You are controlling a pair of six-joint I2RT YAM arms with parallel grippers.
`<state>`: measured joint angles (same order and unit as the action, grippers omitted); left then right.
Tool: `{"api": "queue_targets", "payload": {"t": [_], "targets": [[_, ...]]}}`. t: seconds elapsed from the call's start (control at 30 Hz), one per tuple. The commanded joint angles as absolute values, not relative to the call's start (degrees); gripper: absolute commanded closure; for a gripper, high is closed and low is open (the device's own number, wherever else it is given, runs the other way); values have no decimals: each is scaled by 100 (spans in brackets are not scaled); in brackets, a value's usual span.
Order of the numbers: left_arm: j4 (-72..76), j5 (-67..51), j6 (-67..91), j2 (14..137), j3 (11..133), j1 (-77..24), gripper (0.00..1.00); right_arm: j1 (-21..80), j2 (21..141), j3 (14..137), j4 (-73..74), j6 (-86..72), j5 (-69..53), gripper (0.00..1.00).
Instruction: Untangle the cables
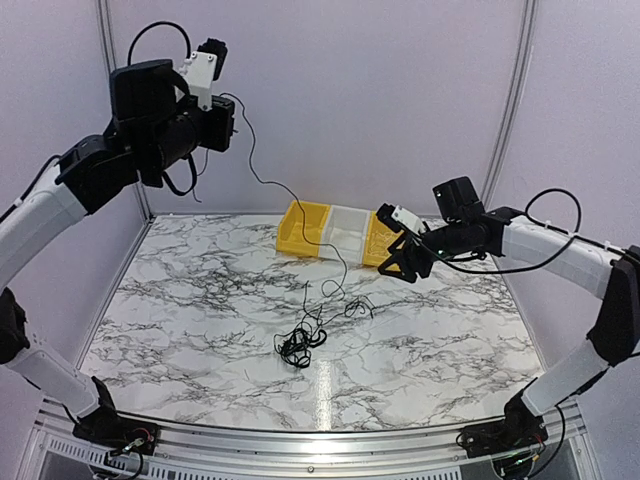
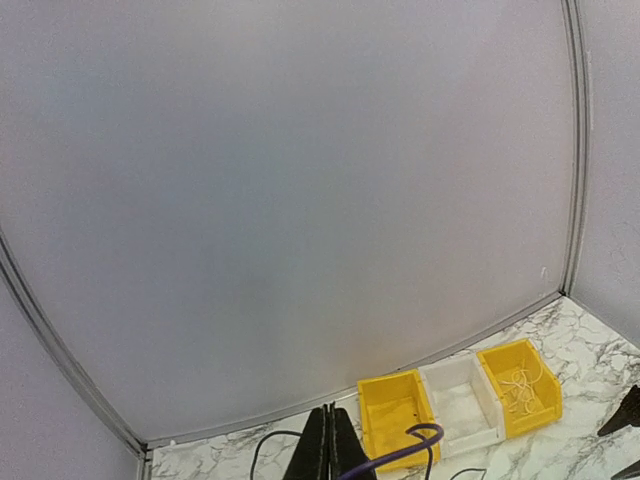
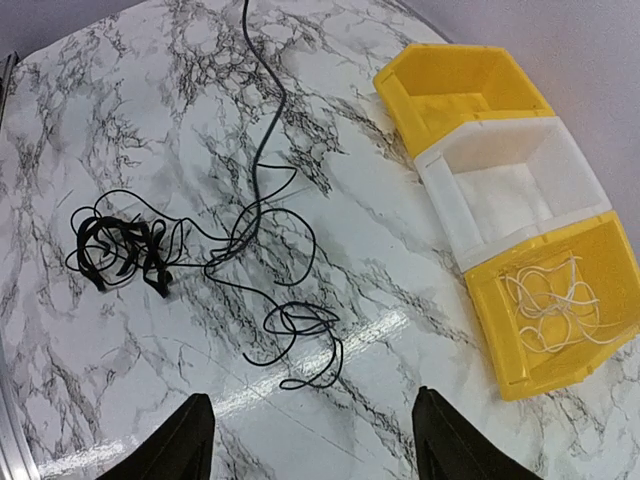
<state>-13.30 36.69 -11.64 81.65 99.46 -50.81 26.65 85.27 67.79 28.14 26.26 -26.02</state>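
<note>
A tangle of thin black cables [image 1: 299, 343] lies mid-table, with a looser loop [image 1: 357, 306] to its right. My left gripper [image 1: 228, 122] is raised high at the back left and is shut on one black strand [image 1: 262, 180] that hangs down to the tangle. In the left wrist view its fingers [image 2: 333, 450] are pressed together with the strand [image 2: 424, 433] curling beside them. My right gripper [image 3: 320, 450] is open and empty, hovering over the table just right of the loose loop [image 3: 300, 322]; the knot [image 3: 120, 250] lies further left. A whitish cable [image 3: 552, 300] lies in a yellow bin.
Three bins stand in a row at the back: yellow [image 1: 303, 228], white [image 1: 347, 232] and the yellow one [image 1: 381, 240] that holds the whitish cable. My right gripper [image 1: 402, 262] hangs just in front of that bin. Walls enclose the marble table [image 1: 180, 300].
</note>
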Motion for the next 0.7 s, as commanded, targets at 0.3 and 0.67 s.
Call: {"api": "queue_targets", "payload": {"t": [0.3,0.67], "targets": [[-1441,2291,-405,10878,13500,-4479,100,2654,7385,5116,1976,2979,-1961,27],[-496,1425,412,11603,14203,-3605,100,2654,7712,5116,1980,3028,-2012,27]]}}
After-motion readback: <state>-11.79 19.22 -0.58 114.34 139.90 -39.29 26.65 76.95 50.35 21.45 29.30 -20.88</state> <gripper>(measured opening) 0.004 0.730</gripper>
